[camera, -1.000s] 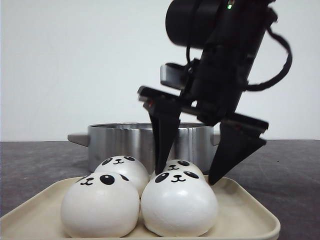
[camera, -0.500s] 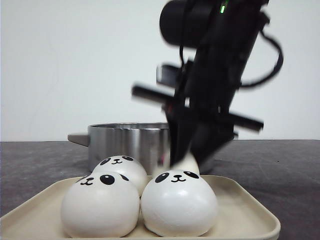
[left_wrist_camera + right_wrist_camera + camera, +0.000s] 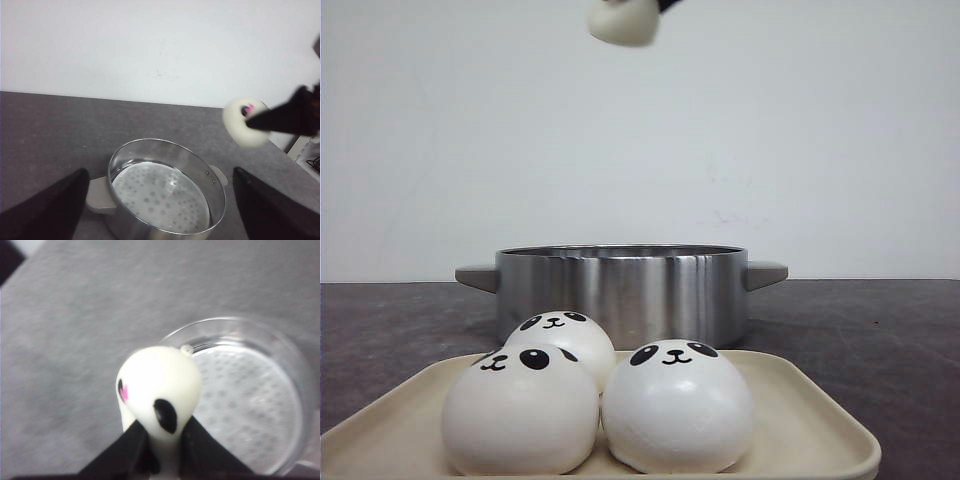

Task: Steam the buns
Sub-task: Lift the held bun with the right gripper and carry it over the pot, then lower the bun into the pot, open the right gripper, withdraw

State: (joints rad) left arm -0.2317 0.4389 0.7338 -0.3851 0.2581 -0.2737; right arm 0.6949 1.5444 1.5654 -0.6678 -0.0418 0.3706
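Note:
Three white panda-face buns (image 3: 677,405) sit on a beige tray (image 3: 810,430) at the front. A steel pot (image 3: 620,290) with a perforated steamer floor (image 3: 160,195) stands behind the tray. My right gripper (image 3: 164,447) is shut on the fourth bun (image 3: 159,390), squeezing its top, high above the pot's rim. That bun shows at the top edge of the front view (image 3: 623,22) and in the left wrist view (image 3: 245,122). My left gripper (image 3: 160,220) is open and empty, above the pot's near side.
The pot has grey side handles (image 3: 765,272). It stands on a dark grey tabletop (image 3: 880,330) in front of a white wall. The right gripper's black finger (image 3: 285,115) crosses the left wrist view.
The right gripper closed on the back right bun on the tray and lifted it up to the top edge of the front view, over the pot. Three buns stay on the tray.

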